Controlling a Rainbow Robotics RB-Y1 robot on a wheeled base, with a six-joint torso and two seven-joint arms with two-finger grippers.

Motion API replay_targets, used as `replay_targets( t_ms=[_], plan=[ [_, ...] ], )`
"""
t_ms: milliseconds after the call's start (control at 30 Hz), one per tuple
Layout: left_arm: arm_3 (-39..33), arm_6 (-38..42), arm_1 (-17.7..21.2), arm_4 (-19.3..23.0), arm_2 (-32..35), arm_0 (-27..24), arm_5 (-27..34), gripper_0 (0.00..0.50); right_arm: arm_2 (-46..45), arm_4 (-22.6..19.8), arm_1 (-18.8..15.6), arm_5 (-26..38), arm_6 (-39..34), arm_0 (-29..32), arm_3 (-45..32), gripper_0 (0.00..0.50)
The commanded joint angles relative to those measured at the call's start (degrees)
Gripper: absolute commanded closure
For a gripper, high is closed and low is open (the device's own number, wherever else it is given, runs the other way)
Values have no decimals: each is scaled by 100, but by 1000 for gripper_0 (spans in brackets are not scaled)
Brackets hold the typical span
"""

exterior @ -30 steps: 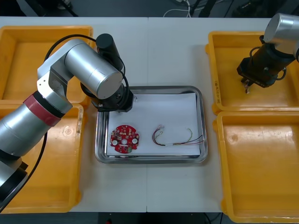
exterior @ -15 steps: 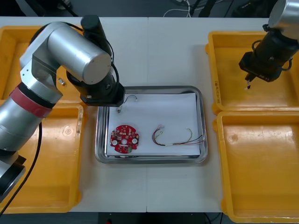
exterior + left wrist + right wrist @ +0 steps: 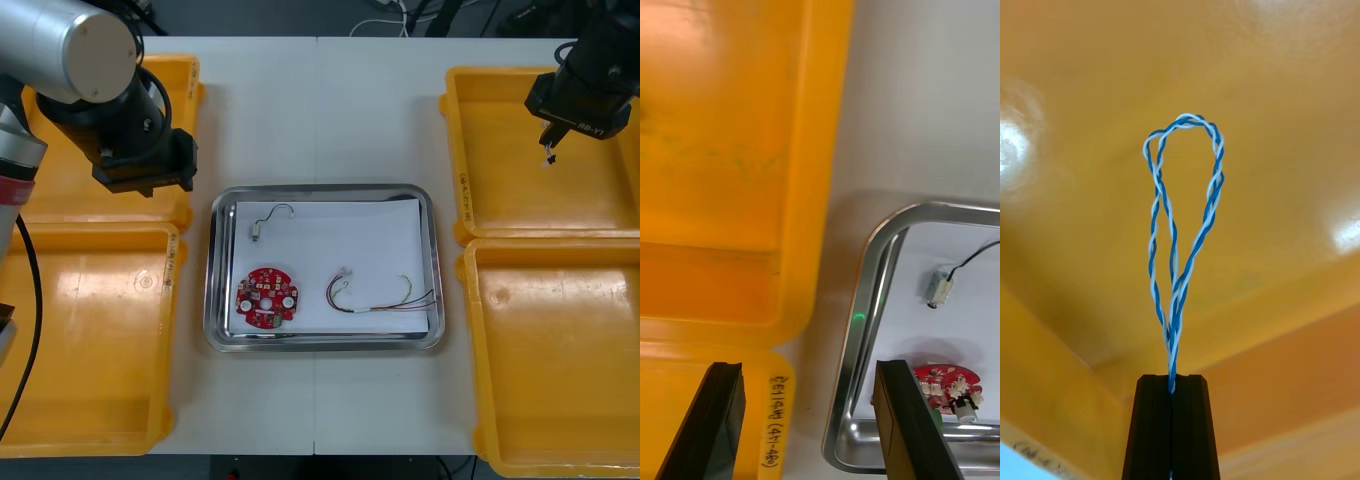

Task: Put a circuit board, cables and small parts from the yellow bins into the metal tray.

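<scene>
1. In the front view, the fingers of the left gripper point(image 3: 811, 420) are hidden under the arm's dark wrist. From its wrist camera we see them spread wide with nothing between them, above the gap between the far left bin point(image 3: 722, 150) and the metal tray point(image 3: 322, 187).
2. The right arm is cut off by the picture's corner. The right gripper point(image 3: 1172, 420) hangs above the far right bin point(image 3: 500, 170), fingers pressed together on the ends of a twisted blue and white cable point(image 3: 1184, 225), which loops clear of the bin floor.
3. The tray sits mid-worktop point(image 3: 320, 110), white inside. It holds the red circuit board point(image 3: 267, 296), a red and yellow cable point(image 3: 380, 295), and a small metal part point(image 3: 256, 230) with a dark lead.
4. There is black handwriting point(image 3: 779, 420) on the rim of the near left bin point(image 3: 90, 340). We can make out brackets but cannot read it whole.
</scene>
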Motion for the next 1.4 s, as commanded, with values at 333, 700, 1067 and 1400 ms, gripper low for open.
replay_targets(
  t_ms=[333,700,1067,1400],
  plan=[
    [669,-1223,619,-96,793,-507,54,0,66,-67,-164,1451,1080,670,-2518,500],
    [1811,-1839,636,-456,828,-762,-983,0,295,-963,-156,1474,2143,1303,-4117,500],
    [2479,-2129,627,-482,784,-867,-1748,0,1411,-2071,-314,1474,2512,2402,-6279,500],
    [2884,-2313,592,-447,573,-867,-2240,0,2404,-3029,-692,1474,2758,2789,-7299,500]
  ],
)
